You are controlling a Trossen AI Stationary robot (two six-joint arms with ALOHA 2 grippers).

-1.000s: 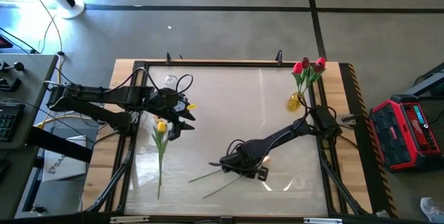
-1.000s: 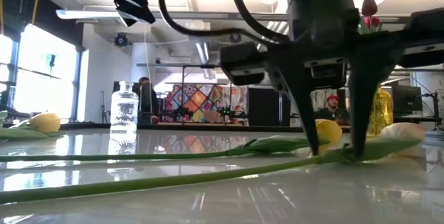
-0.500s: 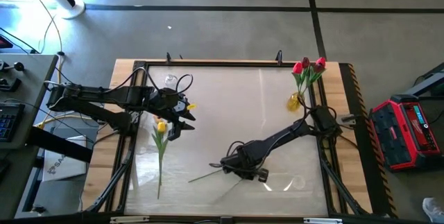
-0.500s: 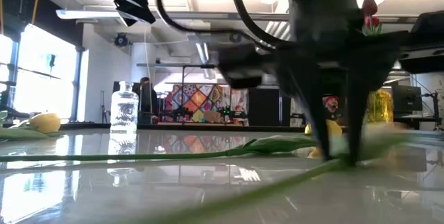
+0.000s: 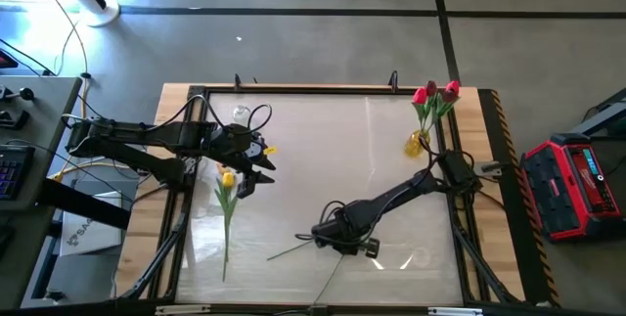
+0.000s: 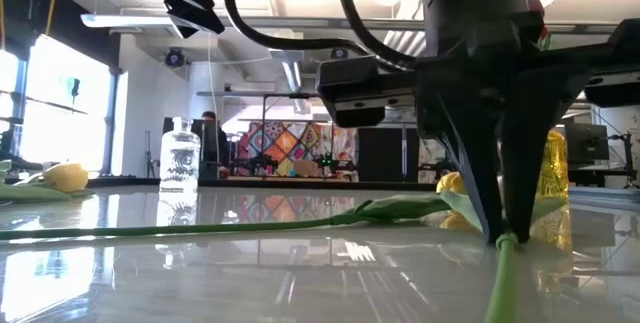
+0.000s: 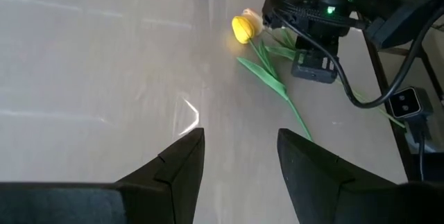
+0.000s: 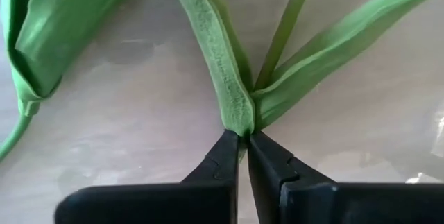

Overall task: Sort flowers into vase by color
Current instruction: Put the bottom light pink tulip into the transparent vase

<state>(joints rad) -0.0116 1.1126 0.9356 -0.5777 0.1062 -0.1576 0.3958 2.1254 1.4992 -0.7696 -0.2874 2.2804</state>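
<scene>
While the left gripper (image 5: 262, 167) hangs with its fingers spread apart above the left part of the table (image 5: 323, 150), the right gripper (image 5: 344, 245) is down near the front middle of the table with its two fingers pressed together on the stem of a tulip. In the right wrist view the fingertips (image 8: 232, 148) pinch this held tulip (image 8: 222, 64) exactly where the long green leaves join the thin stem. In the low view its stem runs down from the closed fingers towards the camera, and yellow flower heads show just behind the gripper. A second loose tulip (image 5: 293, 250) lies flat on the table beside the right gripper, with its stem pointing to the left. A third yellow tulip (image 5: 227, 181) lies on the left side of the table, just below the left gripper, with its stem going towards the front edge. At the back right corner a small yellow vase (image 5: 418, 143) holds three red tulips (image 5: 434, 93). A clear glass bottle (image 6: 179, 159) stands at the back left, near the left arm.
</scene>
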